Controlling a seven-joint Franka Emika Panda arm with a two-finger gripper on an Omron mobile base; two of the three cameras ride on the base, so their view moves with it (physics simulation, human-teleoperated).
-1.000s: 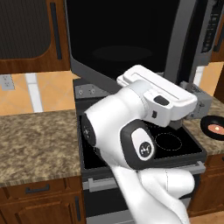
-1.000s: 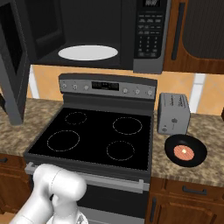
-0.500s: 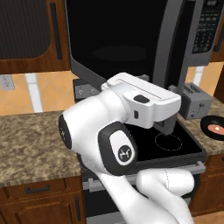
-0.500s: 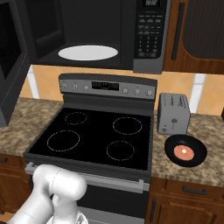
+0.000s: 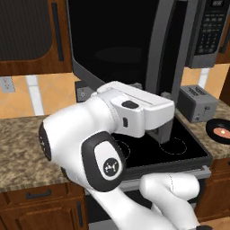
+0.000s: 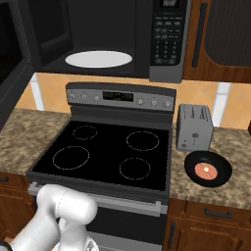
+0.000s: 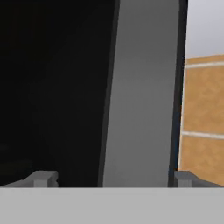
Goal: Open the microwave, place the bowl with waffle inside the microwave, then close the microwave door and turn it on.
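Biggest risk first: the microwave door (image 5: 134, 54) stands swung wide over the stove, and your arm sits right by its grey steel edge, so if you pull back w/o clearing that edge you knock the door partway shut or snag on it. In hand view the pincer (image 7: 109, 178) is spread, one tip each side of the door's grey frame (image 7: 140, 96), pinching nothing; a sideways move from here would drag the door along. The microwave (image 6: 112, 34) cavity is open w/ the white turntable plate (image 6: 98, 59) bare. The bowl with waffle (image 6: 208, 169) sits on the table right of the stove, just in front of the toaster (image 6: 194, 127), so a hasty reach could bump the toaster. Vs 0.5 s ago: the door has swung further open and the arm has shifted w/ it; bowl and toaster unmoved.
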